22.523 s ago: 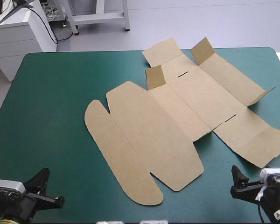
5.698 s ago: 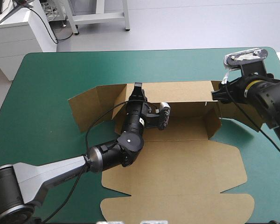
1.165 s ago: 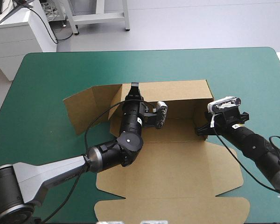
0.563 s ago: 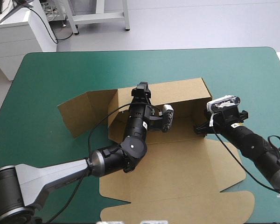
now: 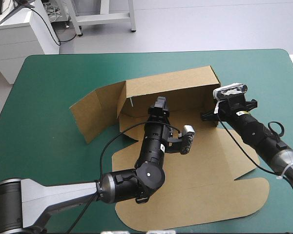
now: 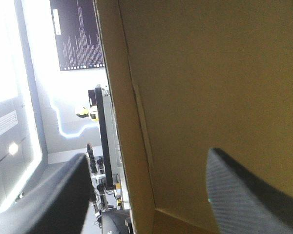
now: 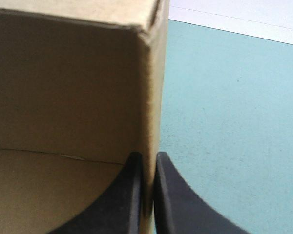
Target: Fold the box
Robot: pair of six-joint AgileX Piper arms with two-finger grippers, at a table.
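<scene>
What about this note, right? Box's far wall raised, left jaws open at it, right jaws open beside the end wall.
One slip: the right jaws are shut on the end wall of the box, board pinched between them, not open beside it; the right wrist view shows this. The rest stands.

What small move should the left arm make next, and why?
Probably draw the left gripper back from the box, empty, and take it round to the left end flap: its open fingers seem to be in front of the rear wall, clear of its edge, the right gripper pinches the right end wall, and the left end flap splays outward.
</scene>
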